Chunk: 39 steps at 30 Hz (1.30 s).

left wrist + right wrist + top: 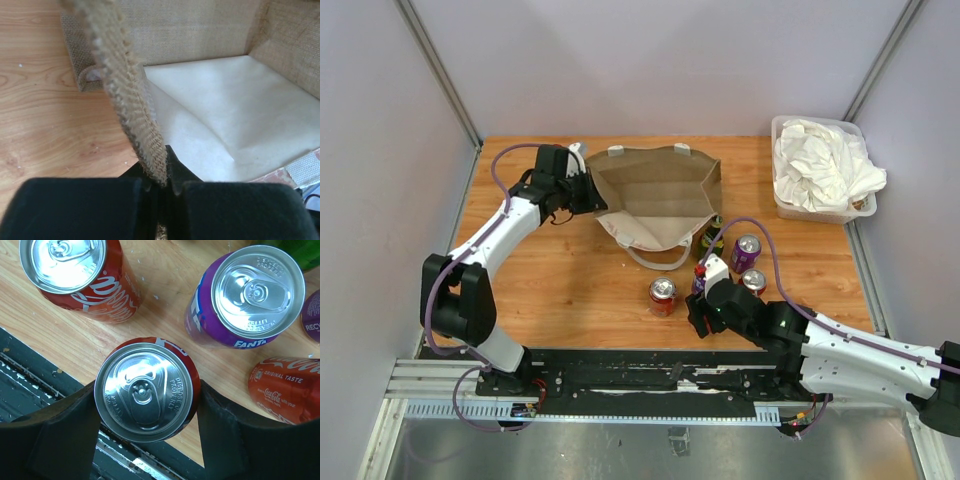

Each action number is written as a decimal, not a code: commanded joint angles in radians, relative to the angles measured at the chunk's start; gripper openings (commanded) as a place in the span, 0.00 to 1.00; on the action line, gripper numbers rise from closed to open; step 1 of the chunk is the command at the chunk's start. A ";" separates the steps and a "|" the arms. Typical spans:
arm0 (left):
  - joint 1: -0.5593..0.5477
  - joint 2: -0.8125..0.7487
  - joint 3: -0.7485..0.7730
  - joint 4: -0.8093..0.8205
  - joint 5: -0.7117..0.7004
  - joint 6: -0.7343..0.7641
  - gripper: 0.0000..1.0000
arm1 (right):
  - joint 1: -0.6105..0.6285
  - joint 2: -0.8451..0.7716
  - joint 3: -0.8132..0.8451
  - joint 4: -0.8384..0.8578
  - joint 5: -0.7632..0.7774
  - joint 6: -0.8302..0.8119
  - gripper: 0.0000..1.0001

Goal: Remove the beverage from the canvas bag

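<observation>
A first can sits inside the right claw; beyond it, a second can at left, a third can at right. The canvas bag rim sits inside the left claw.

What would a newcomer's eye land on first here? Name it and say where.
The left gripper pinches the rim of the canvas bag at the far middle of the table, with the bag's pale lining in view. Near the front edge, the right gripper has its fingers on either side of a red can. A purple Fanta can and another red can stand beside it.
</observation>
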<state>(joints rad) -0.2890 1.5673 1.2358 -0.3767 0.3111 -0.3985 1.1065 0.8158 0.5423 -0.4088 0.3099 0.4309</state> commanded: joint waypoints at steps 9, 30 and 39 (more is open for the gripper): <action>0.053 -0.048 0.036 -0.023 0.110 -0.022 0.40 | 0.019 0.008 -0.013 0.056 0.041 0.049 0.40; 0.054 -0.083 0.033 -0.005 0.106 -0.036 1.00 | 0.019 -0.028 0.000 -0.094 0.028 0.092 0.99; 0.054 -0.147 0.044 0.000 0.091 -0.040 1.00 | 0.019 -0.088 0.230 -0.362 0.076 0.051 0.99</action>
<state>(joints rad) -0.2432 1.4651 1.2522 -0.3981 0.4011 -0.4347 1.1065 0.7677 0.6533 -0.6250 0.3347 0.4980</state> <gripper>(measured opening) 0.994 0.986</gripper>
